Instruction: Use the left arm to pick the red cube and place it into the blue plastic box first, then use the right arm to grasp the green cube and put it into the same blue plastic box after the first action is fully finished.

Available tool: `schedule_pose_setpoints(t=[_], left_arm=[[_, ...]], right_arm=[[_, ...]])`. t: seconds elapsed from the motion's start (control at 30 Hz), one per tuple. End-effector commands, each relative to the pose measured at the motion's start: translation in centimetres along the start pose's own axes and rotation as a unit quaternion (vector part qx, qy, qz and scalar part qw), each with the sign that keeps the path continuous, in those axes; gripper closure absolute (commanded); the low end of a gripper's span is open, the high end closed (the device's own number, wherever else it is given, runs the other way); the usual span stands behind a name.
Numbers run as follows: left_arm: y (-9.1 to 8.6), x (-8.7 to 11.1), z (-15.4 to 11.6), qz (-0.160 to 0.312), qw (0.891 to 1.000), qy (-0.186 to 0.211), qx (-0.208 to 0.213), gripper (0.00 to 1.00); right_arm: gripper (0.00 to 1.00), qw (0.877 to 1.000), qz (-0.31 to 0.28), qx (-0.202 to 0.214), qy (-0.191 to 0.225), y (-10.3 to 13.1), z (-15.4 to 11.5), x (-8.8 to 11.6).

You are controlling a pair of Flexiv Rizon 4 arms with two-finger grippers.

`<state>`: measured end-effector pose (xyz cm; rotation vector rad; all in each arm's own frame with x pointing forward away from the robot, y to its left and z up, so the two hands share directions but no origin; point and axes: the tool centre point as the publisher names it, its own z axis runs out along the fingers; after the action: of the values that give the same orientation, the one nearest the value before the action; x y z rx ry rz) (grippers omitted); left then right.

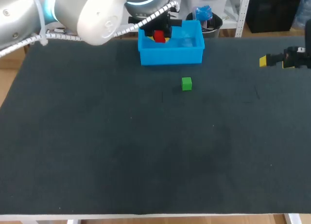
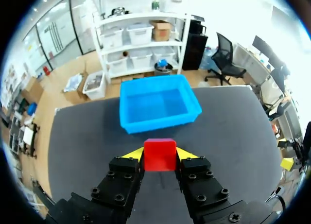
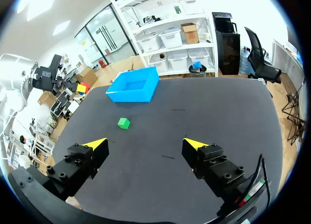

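One red cube (image 2: 159, 154) — clamped in left claw (image 2: 160, 156) — over blue box (image 2: 160, 103); right claw (image 3: 146, 144) released.

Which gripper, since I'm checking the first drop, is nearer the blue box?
Left. The left gripper, shut on the red cube, hangs over the blue box's left side; the right gripper is open near the table's right edge, far from it.

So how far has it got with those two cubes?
Picking up is done: the left gripper is shut on the red cube. In hand: it holds the cube at the blue box, not yet let go. Left: the green cube lies on the table, and the right gripper hangs open, away from it.
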<state>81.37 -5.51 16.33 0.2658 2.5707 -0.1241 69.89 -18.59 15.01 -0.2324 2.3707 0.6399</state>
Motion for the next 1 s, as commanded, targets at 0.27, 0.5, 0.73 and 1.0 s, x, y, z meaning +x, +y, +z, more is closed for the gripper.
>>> schedule_pose_setpoints(t=[0.27,0.5,0.73,1.0], left_arm=[[0.0,0.0,0.0,0.0,1.0,-0.001,0.001,1.0],[0.9,-1.4,0.8,0.018,1.0,-0.02,0.011,1.0],[1.6,-4.0,3.2,0.049,0.997,-0.032,0.049,1.0],[1.4,-5.8,5.9,0.08,0.991,-0.057,0.092,1.0]], right_arm=[[0.0,1.0,0.0,0.001,0.0,0.0,0.0,0.0],[0.0,1.0,0.0,0.001,0.0,0.0,0.0,0.0],[0.0,1.0,0.0,0.001,0.0,0.0,0.0,0.0],[0.0,1.0,0.0,0.001,0.0,0.0,0.0,0.0]])
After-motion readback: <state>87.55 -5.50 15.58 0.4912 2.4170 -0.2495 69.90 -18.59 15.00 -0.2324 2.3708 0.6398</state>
